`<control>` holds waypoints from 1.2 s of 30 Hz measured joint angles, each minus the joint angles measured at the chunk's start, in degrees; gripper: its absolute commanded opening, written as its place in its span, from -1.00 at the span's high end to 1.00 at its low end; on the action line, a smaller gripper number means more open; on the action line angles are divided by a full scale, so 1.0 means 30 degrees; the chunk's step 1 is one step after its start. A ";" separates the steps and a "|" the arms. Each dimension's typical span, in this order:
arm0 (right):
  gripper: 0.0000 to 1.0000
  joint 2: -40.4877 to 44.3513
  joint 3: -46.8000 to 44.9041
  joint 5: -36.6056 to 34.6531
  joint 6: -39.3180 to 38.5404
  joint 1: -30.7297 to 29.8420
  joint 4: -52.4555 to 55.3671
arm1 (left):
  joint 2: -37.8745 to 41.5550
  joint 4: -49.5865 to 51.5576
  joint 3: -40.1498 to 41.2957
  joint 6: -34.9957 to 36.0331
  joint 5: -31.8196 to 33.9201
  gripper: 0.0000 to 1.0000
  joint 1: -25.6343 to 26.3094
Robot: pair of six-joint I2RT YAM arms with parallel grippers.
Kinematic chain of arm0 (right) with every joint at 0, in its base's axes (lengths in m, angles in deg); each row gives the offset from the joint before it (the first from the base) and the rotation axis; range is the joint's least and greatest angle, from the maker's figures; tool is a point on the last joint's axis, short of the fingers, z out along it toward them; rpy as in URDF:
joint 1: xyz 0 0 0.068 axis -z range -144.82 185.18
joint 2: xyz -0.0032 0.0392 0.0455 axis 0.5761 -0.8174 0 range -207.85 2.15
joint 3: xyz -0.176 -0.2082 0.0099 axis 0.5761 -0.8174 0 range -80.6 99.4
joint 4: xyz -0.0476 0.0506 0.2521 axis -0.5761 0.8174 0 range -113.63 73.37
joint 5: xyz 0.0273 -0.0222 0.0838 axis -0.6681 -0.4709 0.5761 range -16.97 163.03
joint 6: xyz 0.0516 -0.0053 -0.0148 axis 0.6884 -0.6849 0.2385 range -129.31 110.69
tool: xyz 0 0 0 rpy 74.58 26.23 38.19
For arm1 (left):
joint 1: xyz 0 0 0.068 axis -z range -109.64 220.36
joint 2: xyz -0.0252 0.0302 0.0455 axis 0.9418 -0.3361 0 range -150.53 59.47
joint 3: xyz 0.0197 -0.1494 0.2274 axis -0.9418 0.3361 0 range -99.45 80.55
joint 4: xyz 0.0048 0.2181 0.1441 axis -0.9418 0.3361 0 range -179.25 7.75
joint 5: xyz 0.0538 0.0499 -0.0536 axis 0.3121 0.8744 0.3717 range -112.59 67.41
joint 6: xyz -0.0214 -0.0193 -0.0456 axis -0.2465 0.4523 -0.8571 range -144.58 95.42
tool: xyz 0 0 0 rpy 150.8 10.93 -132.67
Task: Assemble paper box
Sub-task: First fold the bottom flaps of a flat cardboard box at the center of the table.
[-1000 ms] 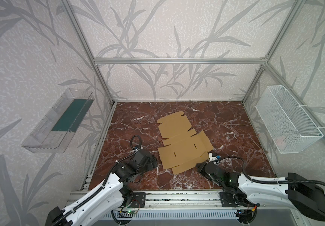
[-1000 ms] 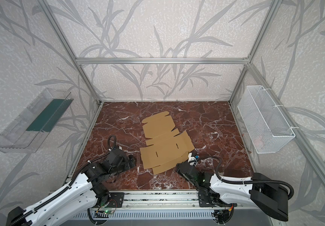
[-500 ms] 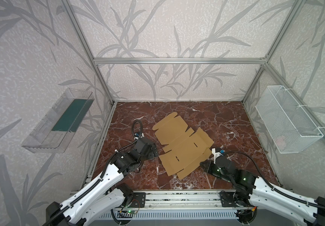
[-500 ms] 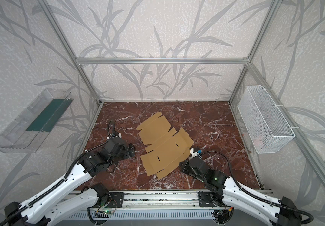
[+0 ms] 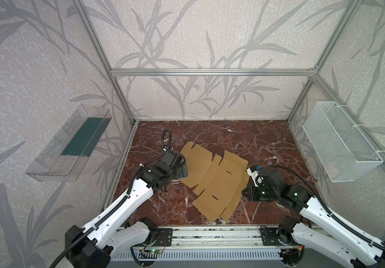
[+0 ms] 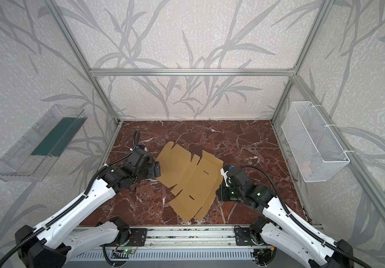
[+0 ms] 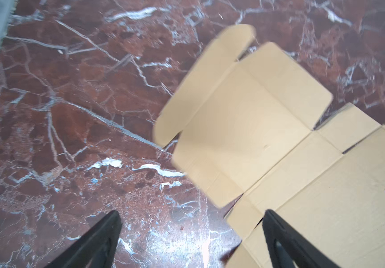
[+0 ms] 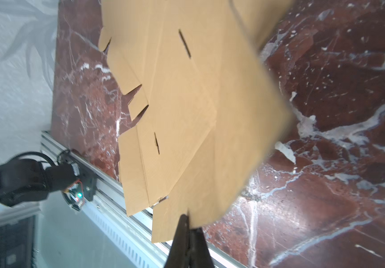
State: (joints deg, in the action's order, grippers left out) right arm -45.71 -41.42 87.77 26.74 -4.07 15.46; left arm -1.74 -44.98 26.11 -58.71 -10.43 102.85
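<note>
Unfolded paper box (image 5: 212,183) lies mid-desk (image 5: 256,139), one edge pinched in the closed right fingers (image 8: 184,236), left fingers (image 7: 98,241) spread wide and empty over its opposite edge; risk: thin pinch slips, sheet skews or creases off-score.

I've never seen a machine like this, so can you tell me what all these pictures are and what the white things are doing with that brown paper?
The white things are two robot arms, a left arm and a right arm, each ending in a pincer. Two pictures look down from above on the whole scene. The other two come from little cameras on the arms' wrists. On the red marble table lies a flat cardboard sheet with flaps and slits, not yet folded into a box. The right pincer is shut on the sheet's edge. The left pincer is wide open at the opposite edge, holding nothing. A wire basket and a clear tray hang on the side walls.
</note>
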 measured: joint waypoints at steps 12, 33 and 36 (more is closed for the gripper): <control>1.00 -0.3089 0.4583 -0.2769 -0.5195 0.0138 0.2943 | 0.0299 -0.4102 -0.0226 0.3519 -0.2426 -0.98 0.0000; 1.00 -0.4284 0.6564 -0.2229 -0.7890 0.0204 0.3279 | -0.0525 -1.0440 0.0423 1.9431 -0.8517 -0.78 0.0466; 1.00 -0.4284 0.6564 -0.1982 -0.7985 0.0204 0.3264 | -0.1260 -1.0142 0.0335 2.1099 -0.8575 -0.76 0.0583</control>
State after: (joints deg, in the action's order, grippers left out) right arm -58.56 -21.73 81.83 2.78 -3.46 25.25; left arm -5.52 -75.41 27.12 4.58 -36.16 104.60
